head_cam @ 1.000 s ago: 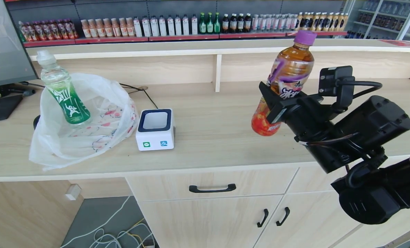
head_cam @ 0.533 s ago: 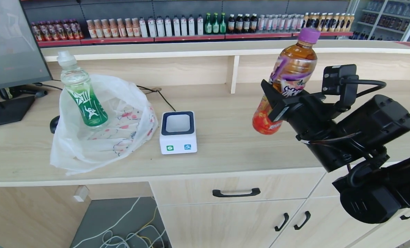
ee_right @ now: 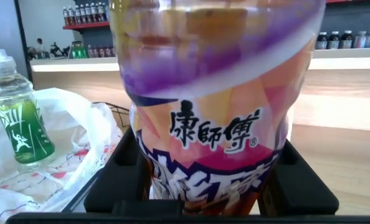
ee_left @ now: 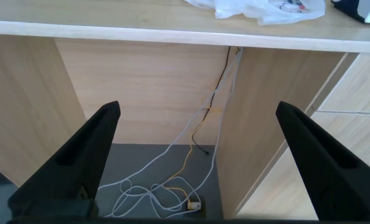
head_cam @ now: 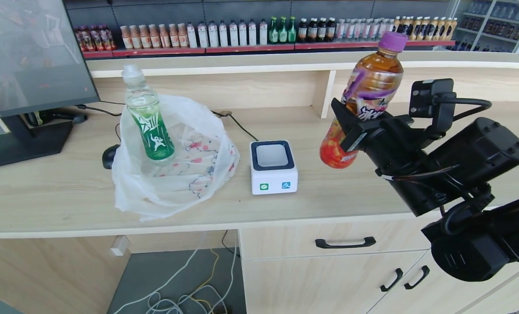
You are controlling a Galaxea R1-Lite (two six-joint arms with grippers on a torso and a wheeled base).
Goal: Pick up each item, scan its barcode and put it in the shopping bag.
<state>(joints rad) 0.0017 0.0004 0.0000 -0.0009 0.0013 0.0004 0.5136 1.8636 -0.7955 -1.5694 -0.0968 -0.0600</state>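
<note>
Head view: the tea-coloured plastic bottle with purple cap and orange-purple label [head_cam: 369,93] is in the air above the light wood counter [head_cam: 351,192], cap up and leaning slightly. It is clamped around its lower half by the right gripper [head_cam: 351,127]. In the right wrist view the bottle [ee_right: 216,112] sits snug between the black fingers [ee_right: 119,171], label print facing the camera; I cannot tell where the barcode is.

Step, as I judge it: pick is done, scan is pending. The white box scanner with dark-rimmed window [head_cam: 273,168] stands on the counter, off to the robot's left of the held bottle and lower, well apart from it. The next move calls for carrying the bottle left and down over the window and turning it so the barcode faces the glass. Only after that does it go to the bag.

The translucent white plastic shopping bag [head_cam: 176,187] lies open just left of the scanner. A green-labelled clear bottle with white cap [head_cam: 148,117] already stands upright inside it, so the drop needs room beside that.

Pose: the right arm reaches in from the lower right with its wrist roughly level. In the left wrist view the left gripper [ee_left: 197,112] is held up, higher than the counter top, fingers spread wide with nothing between them, facing loose cables [ee_left: 172,186] on the floor.
</note>
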